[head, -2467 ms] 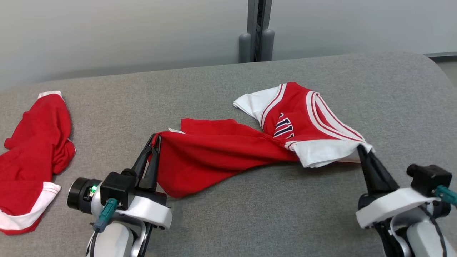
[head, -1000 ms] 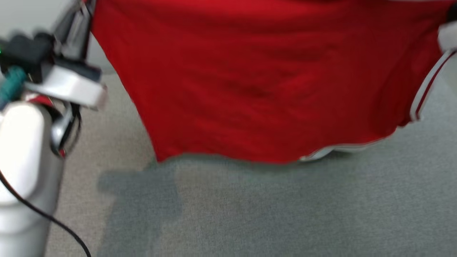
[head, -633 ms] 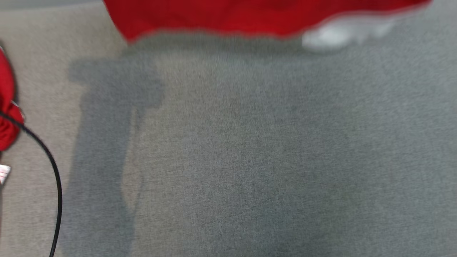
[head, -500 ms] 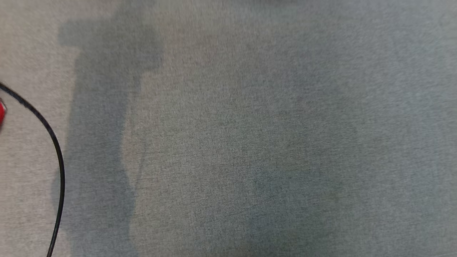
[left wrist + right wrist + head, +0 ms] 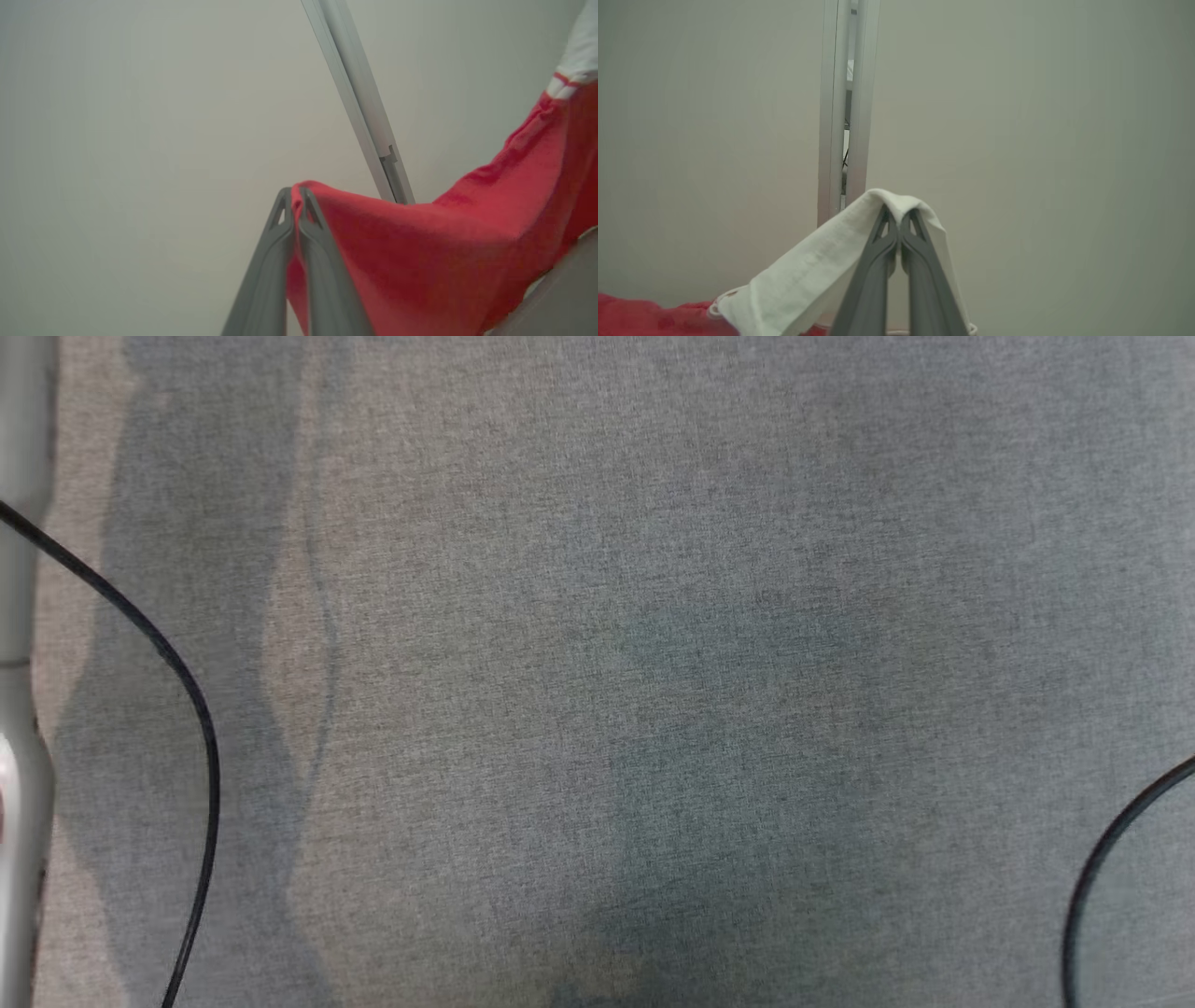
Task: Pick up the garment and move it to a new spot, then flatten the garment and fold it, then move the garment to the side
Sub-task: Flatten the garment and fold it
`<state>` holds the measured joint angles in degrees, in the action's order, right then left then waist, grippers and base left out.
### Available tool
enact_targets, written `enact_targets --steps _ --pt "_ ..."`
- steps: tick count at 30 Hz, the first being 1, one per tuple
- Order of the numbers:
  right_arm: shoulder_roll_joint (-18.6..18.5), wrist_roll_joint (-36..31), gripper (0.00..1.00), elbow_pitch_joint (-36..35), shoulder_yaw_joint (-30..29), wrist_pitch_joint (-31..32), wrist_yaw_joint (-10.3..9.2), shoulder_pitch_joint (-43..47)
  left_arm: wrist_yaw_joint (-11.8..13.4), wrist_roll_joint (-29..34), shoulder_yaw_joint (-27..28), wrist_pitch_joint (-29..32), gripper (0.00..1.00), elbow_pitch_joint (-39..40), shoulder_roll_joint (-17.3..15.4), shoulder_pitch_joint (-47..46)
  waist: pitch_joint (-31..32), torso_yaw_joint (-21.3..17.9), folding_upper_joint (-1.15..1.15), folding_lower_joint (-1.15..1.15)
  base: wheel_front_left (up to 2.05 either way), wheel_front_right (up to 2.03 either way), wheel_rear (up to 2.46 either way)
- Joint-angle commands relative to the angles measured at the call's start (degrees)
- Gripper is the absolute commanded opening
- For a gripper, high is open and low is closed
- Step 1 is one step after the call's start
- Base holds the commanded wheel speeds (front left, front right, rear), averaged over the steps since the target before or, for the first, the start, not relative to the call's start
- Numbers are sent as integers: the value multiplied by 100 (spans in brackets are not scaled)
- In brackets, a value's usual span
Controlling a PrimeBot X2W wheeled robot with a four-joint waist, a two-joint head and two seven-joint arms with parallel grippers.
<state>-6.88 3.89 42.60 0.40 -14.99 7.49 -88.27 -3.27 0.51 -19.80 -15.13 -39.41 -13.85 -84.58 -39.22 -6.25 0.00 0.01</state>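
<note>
The garment, a red shirt with white trim, hangs lifted in front of a pale wall. In the left wrist view my left gripper is shut on a red edge of it, and the cloth sags away to the right toward a white band. In the right wrist view my right gripper is shut on the garment's white part, which drapes over its fingertips, with red cloth at the lower left. The head view looks down on the grey fabric surface, shaded by shadows; a pale forearm stands at its left edge.
Black cables cross the head view at the left and lower right. A grey metal post runs up the pale wall behind the grippers and shows tilted in the left wrist view.
Both grippers have raised the garment off the grey surface, spread between them, and it has passed up out of the head view. The head camera has also tilted down onto the surface.
</note>
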Motion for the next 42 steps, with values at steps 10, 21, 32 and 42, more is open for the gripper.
enact_targets --steps 10,21,32,42 --pt "45 442 0 -273 237 -27 0 1704 63 112 -469 -1 0 460 -279 1329 303 -40 0 -1 0 0 0" --pt "-160 1128 0 414 808 -27 0 2732 28 74 -976 -1 0 94 -312 2397 1085 22 0 -1 0 0 0" --pt "-510 2148 0 1351 1582 213 0 3680 -2 53 -1451 -2 0 -259 -354 3487 1989 101 0 -1 0 0 0" --pt "-919 3344 0 1299 2409 1244 0 4547 -75 103 -1946 -1 0 -499 -452 4252 2644 151 0 -1 0 0 0"
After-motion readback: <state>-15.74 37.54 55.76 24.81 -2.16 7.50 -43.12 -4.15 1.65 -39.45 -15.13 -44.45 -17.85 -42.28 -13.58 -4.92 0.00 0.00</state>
